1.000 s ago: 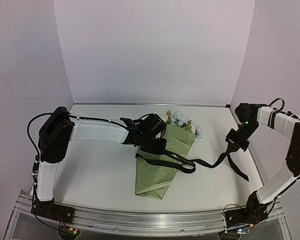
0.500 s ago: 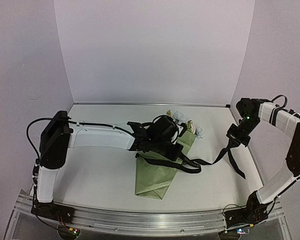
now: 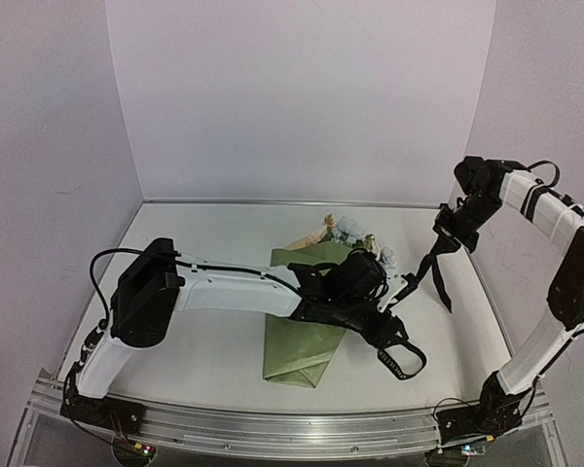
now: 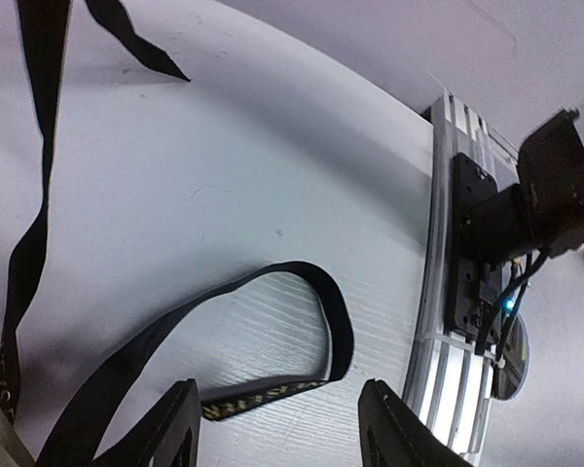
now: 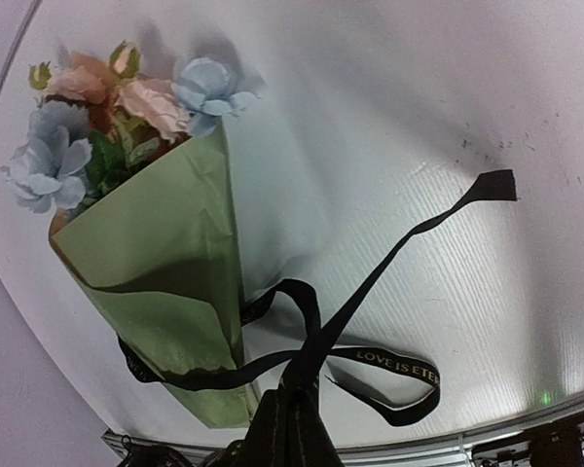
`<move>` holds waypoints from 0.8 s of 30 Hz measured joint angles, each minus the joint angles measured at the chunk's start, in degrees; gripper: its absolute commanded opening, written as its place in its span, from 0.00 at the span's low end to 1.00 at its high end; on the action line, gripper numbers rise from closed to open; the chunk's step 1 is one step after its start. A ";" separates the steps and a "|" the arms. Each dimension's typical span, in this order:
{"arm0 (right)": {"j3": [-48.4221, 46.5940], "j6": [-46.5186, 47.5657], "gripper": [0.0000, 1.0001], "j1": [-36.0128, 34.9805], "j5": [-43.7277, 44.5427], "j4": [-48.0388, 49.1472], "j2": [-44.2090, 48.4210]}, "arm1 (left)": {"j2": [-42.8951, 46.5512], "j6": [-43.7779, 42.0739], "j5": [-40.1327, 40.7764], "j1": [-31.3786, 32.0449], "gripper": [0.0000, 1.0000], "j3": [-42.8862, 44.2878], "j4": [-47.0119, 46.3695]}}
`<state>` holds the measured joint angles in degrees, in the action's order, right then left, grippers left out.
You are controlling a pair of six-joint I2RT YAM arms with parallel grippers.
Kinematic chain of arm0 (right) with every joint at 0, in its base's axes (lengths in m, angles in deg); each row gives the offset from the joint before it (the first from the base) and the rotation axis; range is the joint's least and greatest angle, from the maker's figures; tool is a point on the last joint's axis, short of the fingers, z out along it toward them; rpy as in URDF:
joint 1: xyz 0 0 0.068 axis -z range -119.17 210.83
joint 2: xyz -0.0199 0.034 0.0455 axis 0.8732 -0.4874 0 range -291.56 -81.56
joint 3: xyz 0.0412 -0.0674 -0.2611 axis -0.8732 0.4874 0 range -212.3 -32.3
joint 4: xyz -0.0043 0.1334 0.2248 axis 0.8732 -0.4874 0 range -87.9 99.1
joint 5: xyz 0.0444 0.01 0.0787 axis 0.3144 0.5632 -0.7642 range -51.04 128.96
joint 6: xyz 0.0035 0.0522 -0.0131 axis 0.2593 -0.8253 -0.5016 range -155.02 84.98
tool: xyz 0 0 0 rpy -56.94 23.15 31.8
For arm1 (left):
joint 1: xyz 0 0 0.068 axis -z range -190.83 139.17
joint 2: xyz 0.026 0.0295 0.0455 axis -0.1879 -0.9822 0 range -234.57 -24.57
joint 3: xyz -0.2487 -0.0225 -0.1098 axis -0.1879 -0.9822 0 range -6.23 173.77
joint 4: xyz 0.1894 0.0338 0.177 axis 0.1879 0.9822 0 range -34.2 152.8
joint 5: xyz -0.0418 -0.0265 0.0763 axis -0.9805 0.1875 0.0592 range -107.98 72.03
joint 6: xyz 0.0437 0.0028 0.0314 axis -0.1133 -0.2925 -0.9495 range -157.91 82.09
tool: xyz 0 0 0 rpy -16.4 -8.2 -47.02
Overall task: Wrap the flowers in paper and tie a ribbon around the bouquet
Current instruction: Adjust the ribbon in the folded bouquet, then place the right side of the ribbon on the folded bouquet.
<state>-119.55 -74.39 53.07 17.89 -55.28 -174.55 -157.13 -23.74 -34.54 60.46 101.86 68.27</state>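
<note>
Left arm (image 3: 234, 289) hides the bouquet's (image 3: 300, 352) middle. Just right of it, left end effector (image 4: 277, 428) gapes above the ribbon (image 3: 401, 358) loop. Right end effector (image 3: 446, 233) pinches ribbon, raised near the desk's (image 3: 195, 248) right edge.

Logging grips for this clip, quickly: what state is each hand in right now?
Left hand: open, holding nothing.
Right hand: closed on the ribbon.

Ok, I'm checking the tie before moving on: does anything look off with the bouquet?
Yes: the ribbon lies slack across the paper, not pulled tight, with a loose loop sprawled on the table beside it.
</note>
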 measured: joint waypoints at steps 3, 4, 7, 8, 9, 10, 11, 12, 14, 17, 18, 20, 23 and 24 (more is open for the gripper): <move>-2.68 2.47 0.00 -1.41 -1.52 0.24 -0.75 | 3.47 2.11 0.24 -1.79 0.61 -6.43 -2.84; -3.40 3.45 0.00 -1.89 -2.00 0.33 -0.83 | 5.40 3.02 0.20 -2.71 0.60 -9.17 -3.37; -5.22 6.83 0.00 -4.32 -3.40 0.71 -0.84 | 12.96 5.73 0.24 -6.41 0.56 -18.18 -5.38; -5.39 7.94 0.00 -5.54 -3.94 1.18 -0.77 | 16.41 6.85 0.41 -8.26 0.54 -21.87 -6.88; -5.35 8.95 0.00 -6.72 -4.34 1.71 -0.66 | 19.83 7.76 0.67 -9.89 0.53 -25.33 -7.54; -5.25 10.04 0.00 -8.24 -4.86 2.27 -0.50 | 23.52 8.78 0.89 -11.75 0.51 -28.78 -7.82; -4.94 11.01 0.00 -9.83 -5.34 3.12 -0.21 | 26.98 9.80 1.21 -13.90 0.51 -32.15 -8.64; -4.63 12.20 0.00 -11.82 -5.73 3.83 0.18 | 30.28 10.80 1.38 -16.13 0.50 -35.43 -9.24; -4.45 15.09 0.00 -16.91 -6.71 4.81 0.80 | 35.44 12.44 1.65 -20.34 0.50 -40.94 -9.88; -4.50 18.98 0.04 -24.90 -8.75 5.59 0.98 | 39.34 14.10 1.75 -25.61 0.50 -47.88 -9.80; -4.50 20.03 0.06 -27.12 -9.38 5.50 0.71 | 39.32 14.23 1.64 -26.28 0.50 -49.47 -9.42; -4.43 21.61 0.14 -30.89 -10.75 5.16 -0.50 | 38.67 14.20 1.03 -26.54 0.51 -51.67 -8.13; -2.96 22.18 0.29 -32.36 -11.18 5.06 -3.03 | 36.89 13.44 -0.13 -25.75 0.51 -52.71 -6.37; -1.85 22.40 0.32 -32.24 -10.75 5.06 -3.65 | 36.25 12.86 -0.32 -25.51 0.51 -52.71 -5.98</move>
<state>-121.40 -51.99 20.83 7.14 -50.21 -178.20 -120.88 -10.88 -34.86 34.94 49.15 62.29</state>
